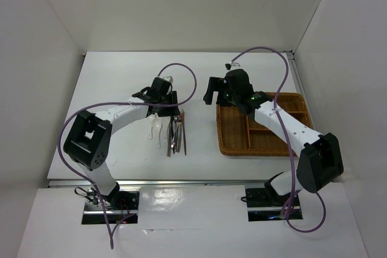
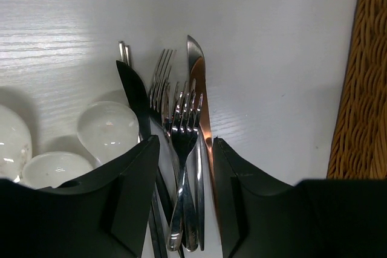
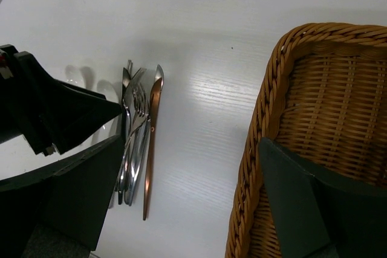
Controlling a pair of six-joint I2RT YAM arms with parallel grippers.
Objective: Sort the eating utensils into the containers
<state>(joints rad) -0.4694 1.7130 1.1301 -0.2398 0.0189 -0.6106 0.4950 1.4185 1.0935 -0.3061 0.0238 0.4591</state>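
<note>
Silver forks, bunched with white spoons on worktop at nine o'clock of wicker tray; left fingers half-parted astride them, not clamped; right fingers spread wide, empty, over tray's ten-o'clock corner.

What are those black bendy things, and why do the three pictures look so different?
They are two robot arms bolted to a table. One picture looks down from above. The other two come from small cameras on the wrists, so each hand's own black fingers show up close. On the table lie white spoons, silver forks and a copper-coloured piece, bunched together. Apart from them sits a brown wicker tray. The left hand has its fingers either side of the forks, not pinching them yet. The right hand is open and holds nothing, by the tray's edge.
</note>
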